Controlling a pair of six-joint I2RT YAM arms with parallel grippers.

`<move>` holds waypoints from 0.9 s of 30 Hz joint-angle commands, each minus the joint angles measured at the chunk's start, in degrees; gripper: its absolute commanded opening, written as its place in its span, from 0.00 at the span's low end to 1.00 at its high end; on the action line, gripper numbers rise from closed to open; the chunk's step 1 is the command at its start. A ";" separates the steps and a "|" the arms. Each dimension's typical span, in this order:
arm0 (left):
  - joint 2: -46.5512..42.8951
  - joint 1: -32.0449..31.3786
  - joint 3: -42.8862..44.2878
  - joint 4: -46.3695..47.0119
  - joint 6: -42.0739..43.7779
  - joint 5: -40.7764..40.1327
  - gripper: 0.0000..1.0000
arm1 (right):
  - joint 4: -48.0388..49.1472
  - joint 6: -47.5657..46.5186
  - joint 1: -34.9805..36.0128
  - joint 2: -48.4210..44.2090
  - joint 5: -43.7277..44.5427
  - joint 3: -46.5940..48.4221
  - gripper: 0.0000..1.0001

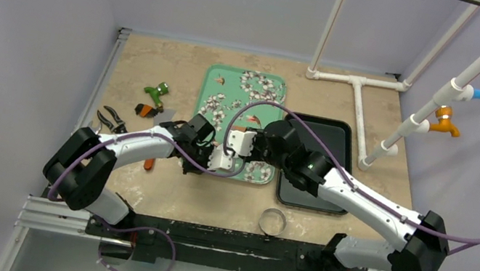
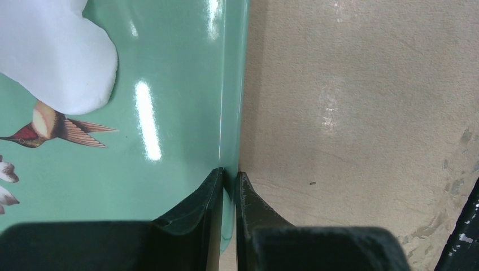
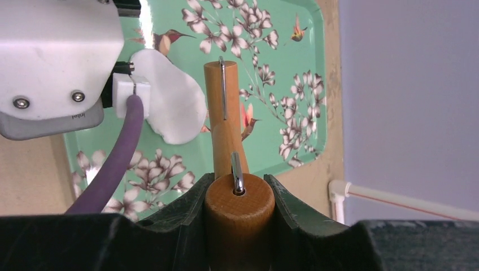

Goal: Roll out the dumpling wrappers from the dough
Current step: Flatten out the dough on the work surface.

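The dough [image 3: 172,107] is a soft white flattened lump lying on the green flowered tray [image 3: 282,56]. It also shows at the top left in the left wrist view, as the dough [image 2: 51,56]. My right gripper [image 3: 239,186] is shut on the round handle of a wooden roller [image 3: 223,113], whose barrel sits just right of the dough's edge; whether they touch I cannot tell. My left gripper [image 2: 229,175] is shut on the rim of the tray [image 2: 169,113], at its side edge next to the bare table. From above, the two grippers [image 1: 198,154] [image 1: 239,143] meet over the tray's near half and hide the dough. Dumpling wrappers are out of view.
A black tray [image 1: 329,132] lies right of the green one. A metal ring cutter [image 1: 272,222] stands near the front edge. A green-handled tool [image 1: 155,94] and black shears [image 1: 111,120] lie at the left. White pipes [image 1: 361,97] run along the back right. A purple cable [image 3: 113,164] hangs over the tray.
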 commanded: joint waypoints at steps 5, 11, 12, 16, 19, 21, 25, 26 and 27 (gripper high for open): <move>0.14 0.47 -1.99 -6.06 -1.51 -0.05 0.00 | 6.97 -25.21 0.28 -2.66 -5.85 -7.25 0.00; 0.35 0.50 -1.73 -6.33 -1.50 0.22 0.00 | 7.12 -30.39 2.45 -3.59 -7.90 -9.18 0.00; 0.37 0.50 -1.78 -6.27 -1.50 0.22 0.00 | 6.97 -31.06 2.51 -3.20 -7.68 -9.75 0.00; 0.31 0.46 -1.81 -6.28 -1.51 0.22 0.00 | 8.33 -34.10 3.13 -2.53 -6.99 -12.31 0.00; 0.30 0.46 -1.81 -6.27 -1.50 0.17 0.00 | 7.39 -34.91 3.79 -0.86 -7.51 -12.40 0.00; 0.31 0.43 -1.81 -6.31 -1.50 0.16 0.00 | 7.90 -34.90 4.25 -0.34 -7.85 -12.95 0.00; 0.32 0.44 -1.81 -6.31 -1.51 0.21 0.00 | 9.96 -31.51 4.48 -0.66 -9.36 -14.13 0.00; 0.29 0.45 -1.81 -6.27 -1.50 0.21 0.00 | 10.95 -29.85 4.44 -1.35 -9.15 -14.28 0.00; 0.29 0.49 -1.81 -6.33 -1.50 0.19 0.00 | 11.86 -27.13 4.43 -2.82 -10.49 -14.29 0.00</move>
